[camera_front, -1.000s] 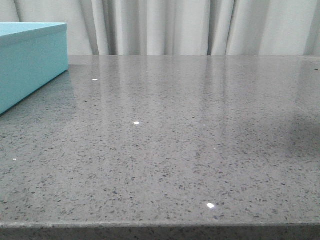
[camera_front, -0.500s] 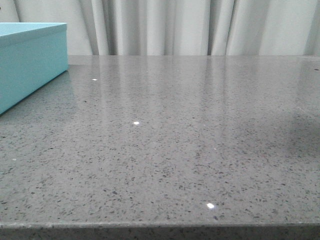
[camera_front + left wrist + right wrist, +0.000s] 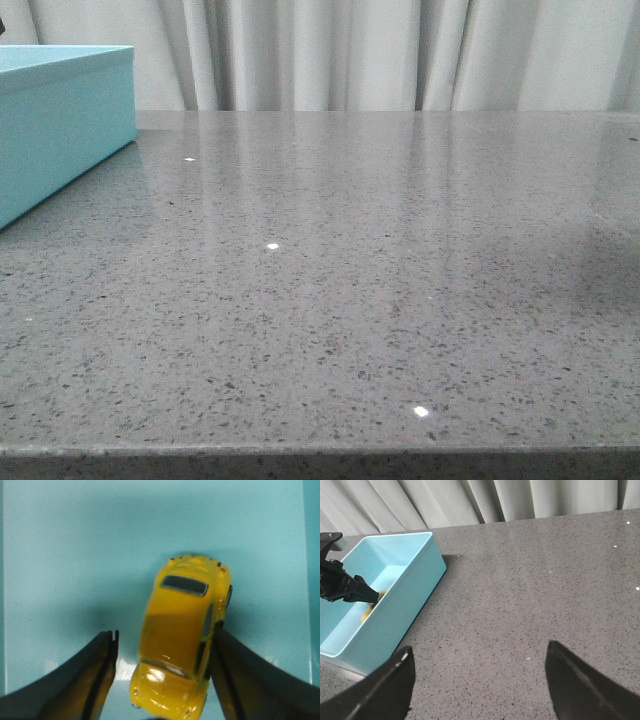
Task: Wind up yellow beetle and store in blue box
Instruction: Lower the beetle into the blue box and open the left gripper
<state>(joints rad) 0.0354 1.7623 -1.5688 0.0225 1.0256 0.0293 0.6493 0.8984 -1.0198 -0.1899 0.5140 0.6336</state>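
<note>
The yellow beetle lies on the floor of the blue box, seen from above in the left wrist view. My left gripper is open around it. One finger stands clear of the car and the other is at its side. In the right wrist view the left gripper reaches down into the open blue box, with a bit of yellow beside it. My right gripper is open and empty above the grey table. The front view shows only the box's corner.
The grey speckled table runs from the box to the right, with its front edge near the camera. Pale curtains hang behind it.
</note>
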